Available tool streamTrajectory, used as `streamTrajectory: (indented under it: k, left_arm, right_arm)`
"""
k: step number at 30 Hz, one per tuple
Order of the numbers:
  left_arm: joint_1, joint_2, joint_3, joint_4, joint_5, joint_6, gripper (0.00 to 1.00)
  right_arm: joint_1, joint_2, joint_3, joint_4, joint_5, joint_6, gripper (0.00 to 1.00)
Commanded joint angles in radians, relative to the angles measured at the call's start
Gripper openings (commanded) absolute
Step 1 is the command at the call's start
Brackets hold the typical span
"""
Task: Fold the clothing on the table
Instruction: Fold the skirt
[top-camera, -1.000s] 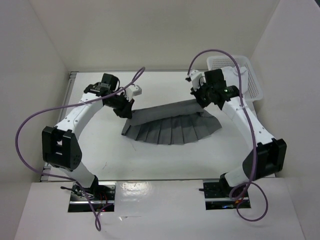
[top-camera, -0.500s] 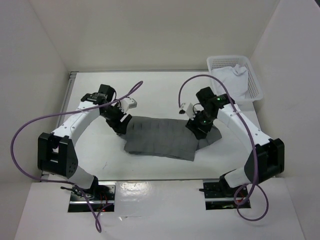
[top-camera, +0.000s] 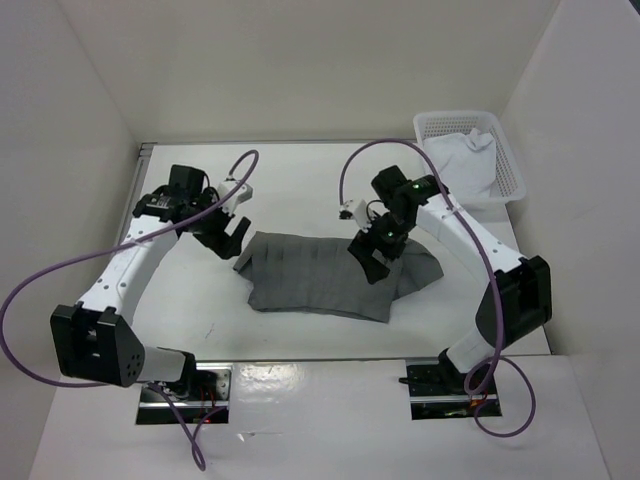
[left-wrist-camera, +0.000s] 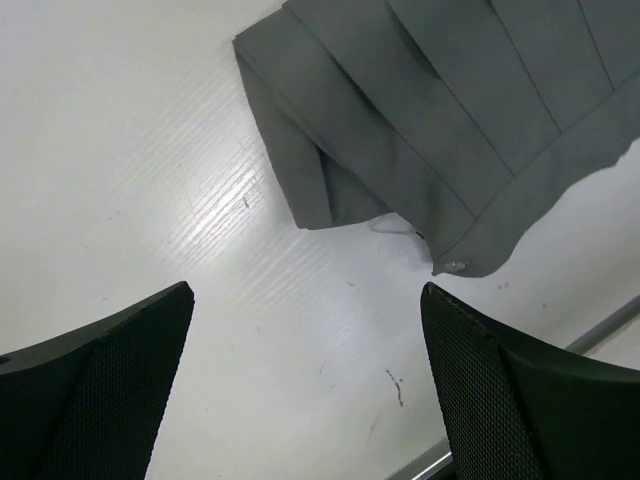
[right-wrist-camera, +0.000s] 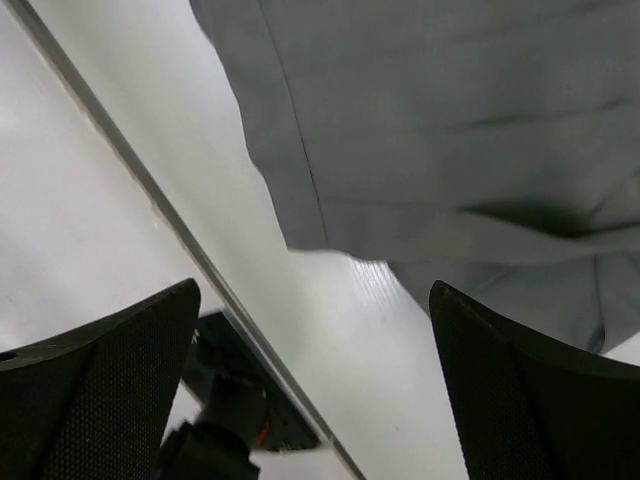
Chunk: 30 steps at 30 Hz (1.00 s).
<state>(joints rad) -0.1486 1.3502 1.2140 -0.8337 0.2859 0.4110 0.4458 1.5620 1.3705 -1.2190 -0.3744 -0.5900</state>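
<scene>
Two robot arms move over a dark grey pleated skirt (top-camera: 318, 280) lying doubled over at the middle of a white desk (top-camera: 300, 185). Both tools stand wide open and hold nothing. The left tool (top-camera: 230, 235) hovers just off the skirt's left end. The right tool (top-camera: 372, 262) hangs directly above its right half, where a flared lower layer pokes out beyond the upper one.

The next fold looks likely to run end to end, and doing it well seems to mean pinching every layer at a corner, not the top ply alone. The cloth should travel low so the pleats stay flat, and the edges should line up before the jaws part.

Below the left tool (left-wrist-camera: 305, 295), its own camera shows the skirt (left-wrist-camera: 450, 130) with a corner tucked under and a small pale button (left-wrist-camera: 455, 266) at the nearest point, details lost from above. The camera behind the right tool (right-wrist-camera: 315, 288) catches stacked layers of the skirt (right-wrist-camera: 450, 130) and a thin metal edge strip (right-wrist-camera: 120, 150) on the desk.

Only the overhead view gives the whole outline and, well beyond the right tool, a white lattice basket (top-camera: 432, 122) holding a white cloth (top-camera: 465, 160).
</scene>
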Motion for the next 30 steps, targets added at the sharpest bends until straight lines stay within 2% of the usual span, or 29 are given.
streamTrajectory:
  k: [1,5,8,12,19,30]
  left_arm:
    - [0.035,0.016,-0.056,0.057,0.012,-0.095,1.00]
    - [0.081,0.017,-0.117,0.125,0.012,-0.158,1.00]
    - [0.118,0.006,-0.137,0.134,0.012,-0.195,1.00]
    - [0.185,-0.005,-0.116,0.125,-0.030,-0.245,1.00]
    - [0.285,-0.060,-0.128,0.165,-0.060,-0.307,1.00]
    - [0.406,-0.092,-0.165,0.174,-0.024,-0.307,1.00]
  right_arm:
    - [0.057,0.012,0.013,0.138,-0.023,0.168,0.99]
    - [0.068,0.032,-0.109,0.254,0.075,0.301,0.99]
    - [0.068,0.043,-0.151,0.298,0.088,0.375,0.99]
    - [0.068,0.063,-0.151,0.338,0.199,0.456,0.99]
    - [0.068,0.134,-0.133,0.409,0.239,0.556,0.99]
    - [0.097,0.426,-0.038,0.440,0.279,0.591,0.99]
